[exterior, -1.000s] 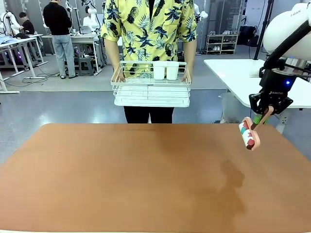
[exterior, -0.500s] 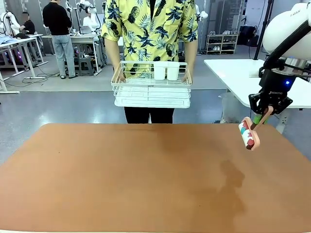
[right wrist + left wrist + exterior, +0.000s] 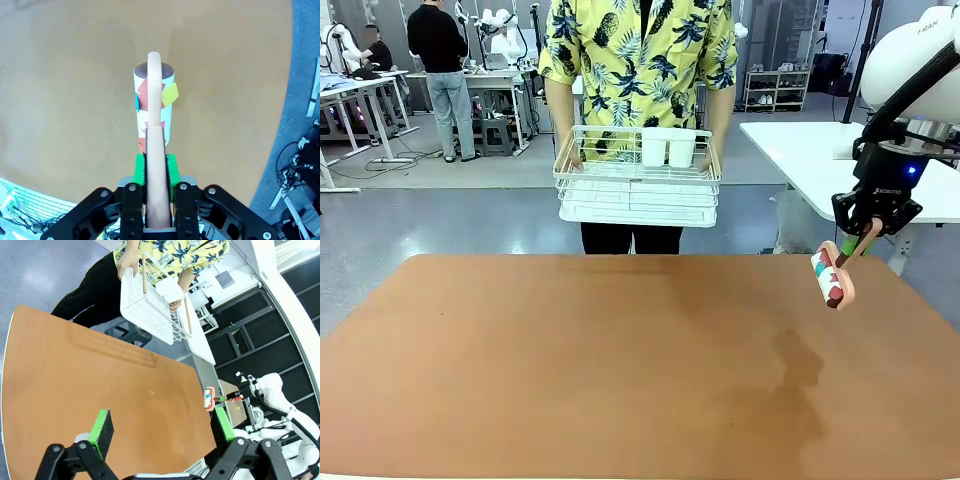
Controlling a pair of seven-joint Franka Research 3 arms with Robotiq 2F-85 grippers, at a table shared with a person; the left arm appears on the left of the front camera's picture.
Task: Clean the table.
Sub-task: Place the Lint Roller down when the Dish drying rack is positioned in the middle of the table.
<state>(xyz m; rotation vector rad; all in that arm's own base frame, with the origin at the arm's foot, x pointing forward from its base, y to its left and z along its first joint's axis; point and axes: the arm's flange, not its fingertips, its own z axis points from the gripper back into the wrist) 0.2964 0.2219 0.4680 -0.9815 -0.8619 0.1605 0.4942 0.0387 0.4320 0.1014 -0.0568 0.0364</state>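
Table lies broad and terracotta before the robot; above its far right corner the right gripper clamps narrow on the pink handle of a scrap-speckled lint roller. Left gripper hangs over the table, jaws spread wide, holding nothing.

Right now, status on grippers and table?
Right gripper shut on lint roller, above table. Left gripper open. Person holds rack beyond far edge.

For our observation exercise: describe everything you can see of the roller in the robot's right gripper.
The roller has a peach, plastic-looking handle and a white drum carrying red, yellow and teal scraps. The right gripper is shut on the handle; the drum hangs tilted over the table's right edge, seemingly clear of it.
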